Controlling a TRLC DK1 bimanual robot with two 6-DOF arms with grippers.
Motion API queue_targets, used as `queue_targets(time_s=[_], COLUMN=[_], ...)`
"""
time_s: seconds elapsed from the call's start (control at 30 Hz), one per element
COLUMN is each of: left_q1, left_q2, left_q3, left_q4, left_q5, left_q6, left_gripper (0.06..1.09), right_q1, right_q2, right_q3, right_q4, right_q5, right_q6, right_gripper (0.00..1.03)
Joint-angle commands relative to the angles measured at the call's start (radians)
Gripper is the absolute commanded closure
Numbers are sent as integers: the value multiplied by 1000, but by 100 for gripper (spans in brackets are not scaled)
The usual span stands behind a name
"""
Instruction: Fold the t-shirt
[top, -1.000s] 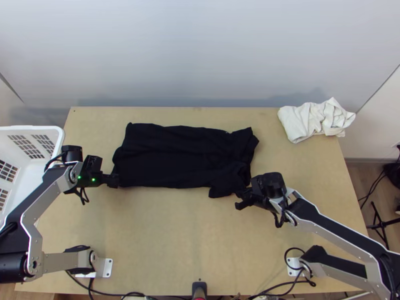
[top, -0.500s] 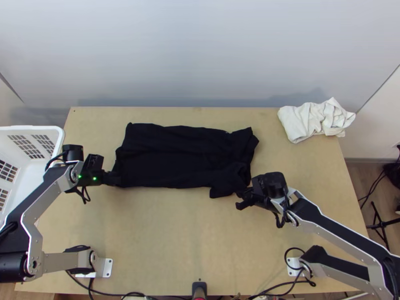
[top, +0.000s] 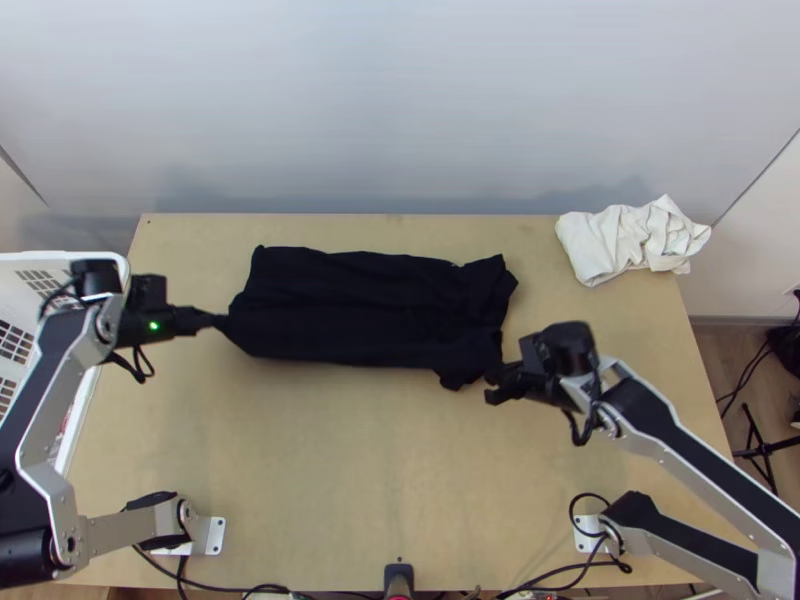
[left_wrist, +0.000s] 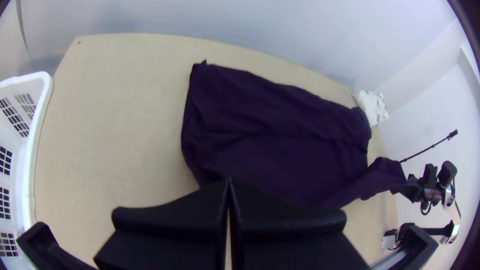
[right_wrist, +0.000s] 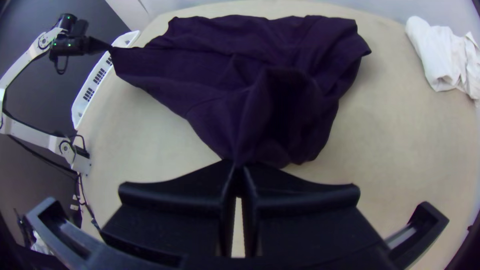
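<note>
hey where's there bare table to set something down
Widest on the table: between the t-shirt and the near edge. Smaller: between the t-shirt and the white cloth. Crowded: by the basket, where the left gripper holds the t-shirt, and around the right gripper.

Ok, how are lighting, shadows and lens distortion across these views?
Top view: soft light, faint shadows on the pale wall behind the light wooden table, few folds readable in the black cloth t-shirt; left wrist view: the table's far edge bows, right-hand corners dark; right wrist view: far edge bows too, deep shade in the t-shirt's lifted part.
</note>
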Motion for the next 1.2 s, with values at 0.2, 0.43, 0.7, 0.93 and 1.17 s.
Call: queue_targets(time_s=[0.2, 0.43, 0.7, 0.93, 1.17], left_q1=[3, 13, -17, -25, -53], left_q2=[-24, 108, 250, 370, 442], left_q3=[281, 335, 336, 336, 387], left_q4=[-90, -19, 0, 89, 132], left_q5=[32, 9, -8, -86, -125], left_q6=[-184, -290, -272, -270, -272], left_gripper=[105, 105, 105, 105, 105], right_q1=[-118, -197, -210, -236, -288], right_q2=[-18, 20, 188, 294, 378], right_q3=[390, 387, 364, 310, 282], right_q4=[-257, -23, 95, 226, 299], right_q5=[-144, -144, -144, -144, -143], right_q6=[-3, 12, -25, -39, -94], right_gripper=[100, 100, 100, 100, 100])
